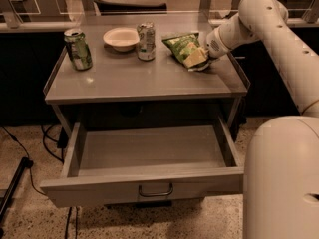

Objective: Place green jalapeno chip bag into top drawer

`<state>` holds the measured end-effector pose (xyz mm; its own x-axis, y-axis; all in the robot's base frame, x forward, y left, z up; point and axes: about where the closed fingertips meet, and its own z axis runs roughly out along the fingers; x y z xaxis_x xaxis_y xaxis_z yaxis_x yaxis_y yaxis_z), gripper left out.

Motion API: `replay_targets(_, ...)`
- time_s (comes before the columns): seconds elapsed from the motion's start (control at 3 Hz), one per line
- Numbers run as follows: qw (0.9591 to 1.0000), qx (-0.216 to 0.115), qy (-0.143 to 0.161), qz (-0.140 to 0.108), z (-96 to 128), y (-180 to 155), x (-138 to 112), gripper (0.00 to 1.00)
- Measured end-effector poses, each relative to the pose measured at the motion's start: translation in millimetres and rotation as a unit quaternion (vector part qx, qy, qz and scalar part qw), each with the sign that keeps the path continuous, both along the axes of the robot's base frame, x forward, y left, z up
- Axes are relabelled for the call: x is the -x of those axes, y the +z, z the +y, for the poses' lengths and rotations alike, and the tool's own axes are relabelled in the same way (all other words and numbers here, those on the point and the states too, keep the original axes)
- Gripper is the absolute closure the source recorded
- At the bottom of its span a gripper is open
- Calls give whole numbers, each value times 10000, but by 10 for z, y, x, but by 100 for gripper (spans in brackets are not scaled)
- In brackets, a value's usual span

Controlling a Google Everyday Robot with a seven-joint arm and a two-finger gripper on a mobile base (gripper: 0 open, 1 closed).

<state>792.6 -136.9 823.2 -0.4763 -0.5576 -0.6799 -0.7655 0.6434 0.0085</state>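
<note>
The green jalapeno chip bag (180, 46) is at the right rear of the tabletop, tilted, with its right end raised. My gripper (197, 59) is at that end, reaching in from the right, closing on the bag. The top drawer (149, 151) is pulled wide open below the tabletop and is empty inside. Its flat front panel has a curved metal handle (155, 190) at the centre.
On the grey table (129, 78) stand a green can (78, 49) at the left rear, a white bowl (121, 38) and a silver-green can (146, 41) just left of the bag. My arm (279, 39) spans the right side. Cables (30, 158) lie on the floor at left.
</note>
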Motion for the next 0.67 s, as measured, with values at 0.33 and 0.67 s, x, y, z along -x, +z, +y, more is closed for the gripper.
replay_targets(0.33,10000,48,-4,61,-27,168,42,95)
replay_targets(0.67,9996,176,107,218,-143,412,175,100)
